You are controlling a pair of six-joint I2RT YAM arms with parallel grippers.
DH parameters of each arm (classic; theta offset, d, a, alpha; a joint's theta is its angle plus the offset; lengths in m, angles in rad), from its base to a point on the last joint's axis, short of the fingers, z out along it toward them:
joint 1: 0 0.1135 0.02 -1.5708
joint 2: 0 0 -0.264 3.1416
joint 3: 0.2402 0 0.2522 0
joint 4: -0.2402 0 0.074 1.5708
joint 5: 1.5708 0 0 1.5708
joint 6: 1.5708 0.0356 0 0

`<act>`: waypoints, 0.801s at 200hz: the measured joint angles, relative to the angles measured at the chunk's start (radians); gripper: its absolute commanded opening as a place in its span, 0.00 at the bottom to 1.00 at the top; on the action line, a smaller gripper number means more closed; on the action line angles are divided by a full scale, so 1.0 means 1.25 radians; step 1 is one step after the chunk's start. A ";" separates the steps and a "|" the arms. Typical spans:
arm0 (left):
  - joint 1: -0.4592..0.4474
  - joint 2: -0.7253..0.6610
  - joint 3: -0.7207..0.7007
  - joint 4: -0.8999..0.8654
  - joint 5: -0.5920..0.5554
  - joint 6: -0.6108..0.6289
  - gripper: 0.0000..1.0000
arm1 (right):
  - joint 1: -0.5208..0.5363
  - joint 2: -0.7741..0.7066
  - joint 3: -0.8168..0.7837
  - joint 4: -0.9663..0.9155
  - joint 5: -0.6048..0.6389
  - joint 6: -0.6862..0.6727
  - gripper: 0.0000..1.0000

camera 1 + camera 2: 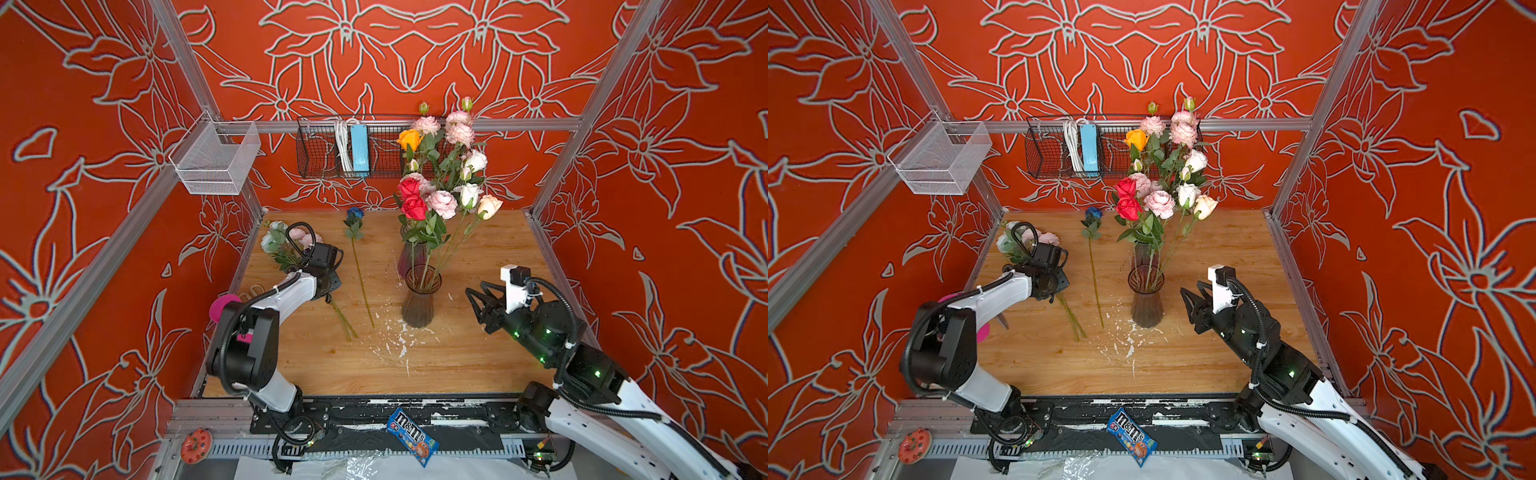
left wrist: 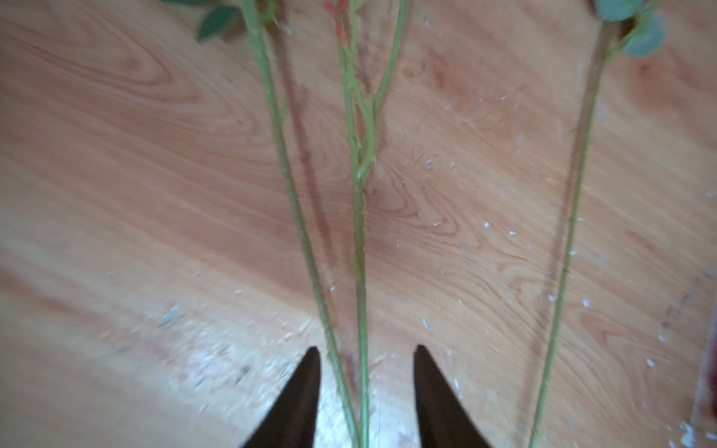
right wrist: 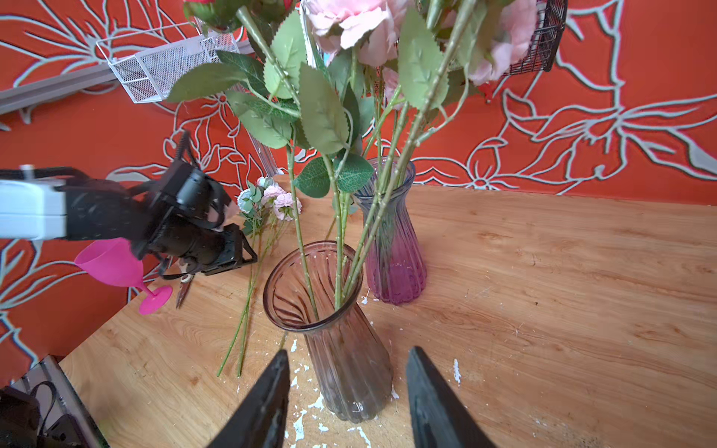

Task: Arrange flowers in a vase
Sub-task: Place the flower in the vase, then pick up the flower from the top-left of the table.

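— Which step are you on?
— Picking up the next flowers. My left jaws are low over the counter [image 1: 478, 357], partly open, with two stems [image 2: 359, 252] lying side by side between them. Neither side visibly touches the stems, so nothing is held. Their pink and pale blooms [image 1: 291, 239] lie toward the back-left corner.
— And the right?
— My right jaws hang apart and empty, just beside the brown vase [image 1: 419, 303]. Some flowers [image 1: 440, 199] already stand in it, others in the purple vase [image 3: 392, 252] behind.
— What next?
— I'd say close on both stems, lift, then swing the cut ends toward the brown vase's mouth. Two thin stems in one pinch could slip, or one could drop out.
— Is there room?
— The blue rose [image 1: 355, 214] lies between my left jaws and the vase, so I must lift clear of it. A goblet [image 3: 116, 263] and scissors [image 3: 184, 287] sit at the counter's left edge by my left arm. The front and right are bare. Leaning stems and leaves crowd the space above the vase mouth.
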 measured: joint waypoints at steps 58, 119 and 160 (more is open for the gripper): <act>0.021 0.125 0.056 0.002 0.022 0.037 0.14 | 0.000 -0.016 -0.018 0.001 0.009 0.000 0.49; 0.019 0.106 0.082 -0.004 0.091 0.081 0.00 | 0.000 -0.020 -0.019 0.000 0.020 0.000 0.49; -0.017 -0.040 0.078 -0.027 0.098 0.084 0.00 | 0.000 -0.020 -0.019 0.000 0.022 0.000 0.48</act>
